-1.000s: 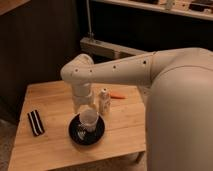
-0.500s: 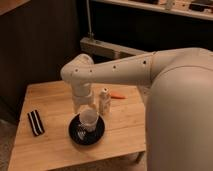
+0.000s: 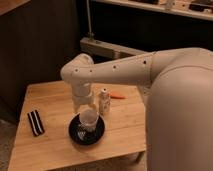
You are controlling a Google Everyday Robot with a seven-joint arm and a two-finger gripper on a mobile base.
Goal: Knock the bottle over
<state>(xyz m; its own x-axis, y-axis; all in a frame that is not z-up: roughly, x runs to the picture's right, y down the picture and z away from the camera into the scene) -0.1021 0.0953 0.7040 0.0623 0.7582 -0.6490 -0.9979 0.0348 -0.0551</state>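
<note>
A small white bottle [image 3: 104, 100] stands upright near the middle of the wooden table [image 3: 50, 100]. My white arm reaches in from the right and bends down just left of the bottle. My gripper [image 3: 88, 119] hangs at the arm's end, well above a black round dish [image 3: 86, 131], a little in front of and to the left of the bottle. The gripper looks close to the bottle but apart from it.
A small orange object [image 3: 116, 95] lies behind the bottle to the right. A black striped object [image 3: 35, 122] lies near the table's left front edge. The arm's large white body fills the right side of the view. A dark wall and shelf stand behind the table.
</note>
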